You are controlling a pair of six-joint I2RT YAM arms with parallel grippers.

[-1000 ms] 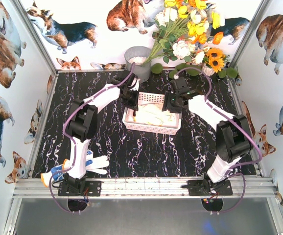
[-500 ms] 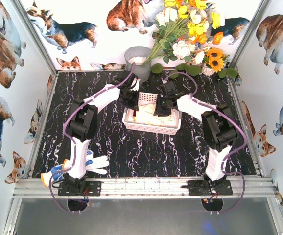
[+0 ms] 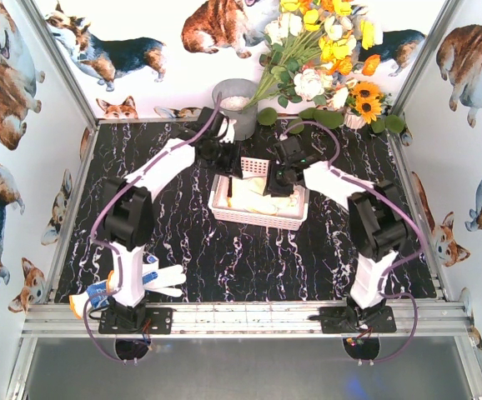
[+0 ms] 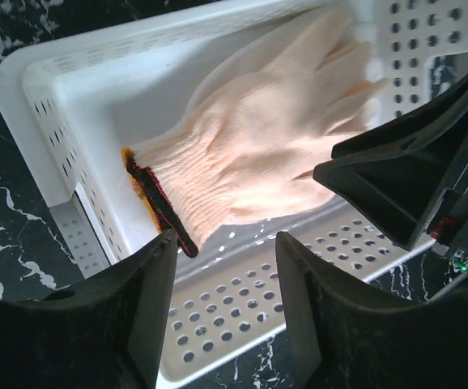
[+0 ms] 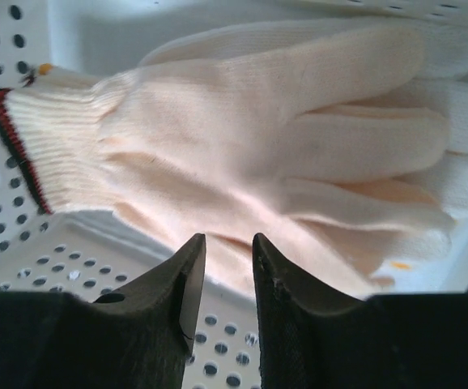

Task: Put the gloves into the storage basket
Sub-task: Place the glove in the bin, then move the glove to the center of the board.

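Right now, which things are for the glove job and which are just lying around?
For the job: storage basket, gloves inside it, loose gloves at the near left.
Just lying about: grey bucket, flowers.

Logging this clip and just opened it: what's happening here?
Both grippers hang over the white lattice storage basket in the middle of the table, where cream knitted gloves already lie. The left gripper is open above them, holding nothing. The right gripper has its jaws narrowly apart at a glove's edge; whether it pinches the fabric is unclear. Two blue-dotted gloves lie at the table's near left corner, not yet put away.
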